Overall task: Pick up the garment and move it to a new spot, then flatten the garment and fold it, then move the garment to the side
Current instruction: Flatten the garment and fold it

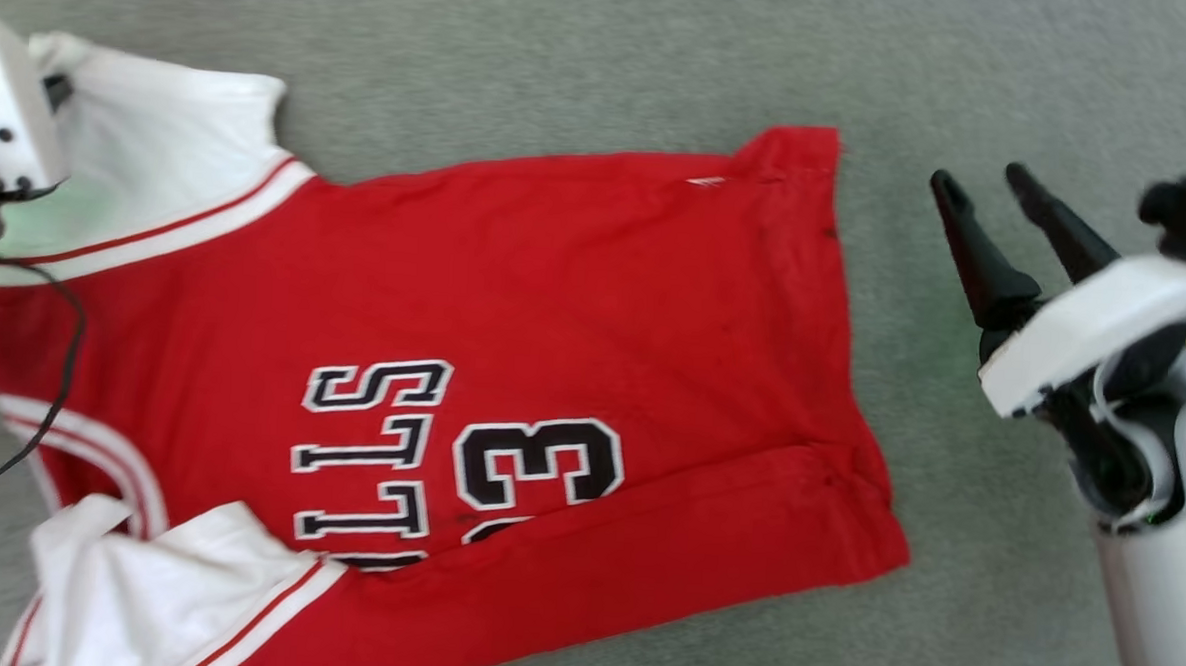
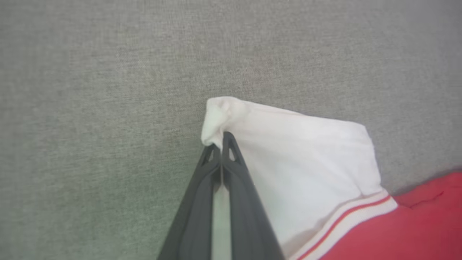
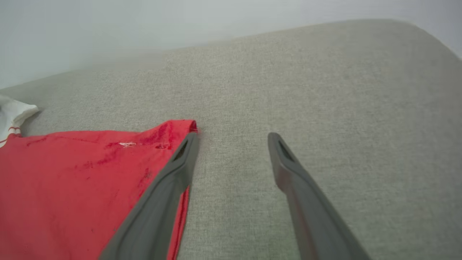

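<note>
- The garment (image 1: 574,302) lies spread on the grey fabric surface (image 1: 565,52), lettering facing up.
- The left gripper (image 2: 220,144) has its fingers together, clamped on the white sleeve (image 2: 299,151) corner.
- The right gripper (image 1: 990,190) has its fingers apart and empty, near the red hem corner.

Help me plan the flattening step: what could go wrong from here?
The left end effector pinches only the sleeve tip; a pull could slip it free. The right end effector is open beside the hem corner, not around it; closing there may miss. The shirt has its near edge folded over the lettering and may stay creased.
</note>
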Controlling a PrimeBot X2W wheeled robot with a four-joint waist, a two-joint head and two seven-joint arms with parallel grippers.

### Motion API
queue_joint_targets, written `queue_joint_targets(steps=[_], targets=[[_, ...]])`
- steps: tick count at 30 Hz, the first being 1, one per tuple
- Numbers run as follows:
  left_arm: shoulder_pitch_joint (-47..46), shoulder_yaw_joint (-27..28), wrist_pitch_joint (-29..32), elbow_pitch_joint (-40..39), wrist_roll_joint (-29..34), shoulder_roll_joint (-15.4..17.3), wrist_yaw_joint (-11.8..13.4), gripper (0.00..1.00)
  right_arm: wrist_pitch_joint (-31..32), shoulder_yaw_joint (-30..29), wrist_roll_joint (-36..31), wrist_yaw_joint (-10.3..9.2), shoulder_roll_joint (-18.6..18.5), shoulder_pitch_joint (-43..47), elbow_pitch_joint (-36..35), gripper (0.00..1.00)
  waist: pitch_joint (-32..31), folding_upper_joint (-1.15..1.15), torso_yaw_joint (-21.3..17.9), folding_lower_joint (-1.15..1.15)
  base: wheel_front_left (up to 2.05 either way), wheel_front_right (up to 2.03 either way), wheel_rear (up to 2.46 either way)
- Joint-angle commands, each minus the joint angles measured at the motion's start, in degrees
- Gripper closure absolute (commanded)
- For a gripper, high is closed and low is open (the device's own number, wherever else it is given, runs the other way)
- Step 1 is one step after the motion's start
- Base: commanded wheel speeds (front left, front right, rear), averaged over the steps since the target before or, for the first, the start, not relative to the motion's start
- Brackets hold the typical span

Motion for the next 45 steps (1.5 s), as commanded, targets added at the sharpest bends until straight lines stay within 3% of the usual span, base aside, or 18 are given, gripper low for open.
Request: queue_joint_targets(steps=[1,7,16,17,18,19,20,23,27,32,40,45], targets=[[-0.7,-0.2,-0.4,-0.2,0.3,-0.3,-0.3,1.0,0.9,0.2,0.3,0.0,-0.5,-1.4,0.7,0.0,-1.5,0.0,2.2,-0.01,0.0,0.0,0.0],[-3.7,-2.7,-2.7,-2.0,1.9,-3.6,-2.7,1.0,12.2,3.6,3.2,-0.01,-3.4,-9.7,10.2,0.0,-0.9,0.0,7.0,-0.01,0.0,0.0,0.0],[-5.4,-4.0,-5.1,-4.0,3.0,-5.7,-3.7,1.0,23.5,9.1,3.7,-0.01,-3.2,-18.5,24.8,0.0,1.7,0.0,10.4,-0.01,0.0,0.0,0.0],[-5.2,-4.1,-5.4,-4.0,3.0,-5.8,-3.8,1.0,25.7,9.9,3.5,-0.02,-3.0,-18.5,26.8,0.05,1.8,0.0,10.6,-0.01,0.0,0.0,0.0],[-5.0,-4.2,-5.4,-3.9,2.9,-5.9,-3.9,1.0,27.3,10.5,3.4,-0.03,-2.8,-18.7,28.3,0.53,1.8,0.0,10.7,-0.01,0.0,0.0,0.0],[-4.7,-4.3,-5.5,-3.9,2.9,-6.0,-4.0,1.0,28.8,10.7,3.7,-0.03,-2.3,-18.9,29.5,0.82,1.7,0.0,10.8,-0.01,0.0,0.0,0.0],[-4.5,-4.3,-5.7,-3.8,2.8,-6.0,-4.0,1.0,30.2,11.2,3.7,-0.02,-2.1,-19.2,30.4,1.0,1.6,0.0,10.8,-0.01,0.0,0.0,0.0],[-3.9,-4.2,-6.4,-3.3,2.5,-6.0,-4.3,1.0,30.1,11.4,3.4,-0.01,-2.4,-21.5,30.4,1.0,1.0,0.0,10.8,-0.01,0.0,0.0,0.0],[-2.8,-3.3,-8.8,-2.9,1.9,-6.0,-4.6,1.0,25.4,9.8,3.0,0.0,-3.7,-24.3,27.4,1.0,-1.2,0.0,10.9,-0.01,0.0,0.0,0.0],[2.0,-0.9,-13.5,-4.1,0.1,-5.8,-4.2,1.0,20.1,8.2,3.7,-0.01,-5.0,-21.0,22.3,1.0,-5.8,0.0,11.1,-0.01,0.0,0.0,0.0],[20.6,3.8,-22.3,-11.6,-2.9,-5.0,0.4,1.0,17.0,5.4,4.2,-0.01,-6.5,-6.0,13.9,1.0,-14.2,0.0,11.6,-0.01,0.0,0.0,0.0],[34.6,6.4,-26.3,-17.2,-5.3,-5.7,4.0,1.0,16.5,2.5,4.3,-0.01,-5.2,4.1,10.6,1.0,-17.6,0.0,12.1,-0.01,0.0,0.0,0.0]])
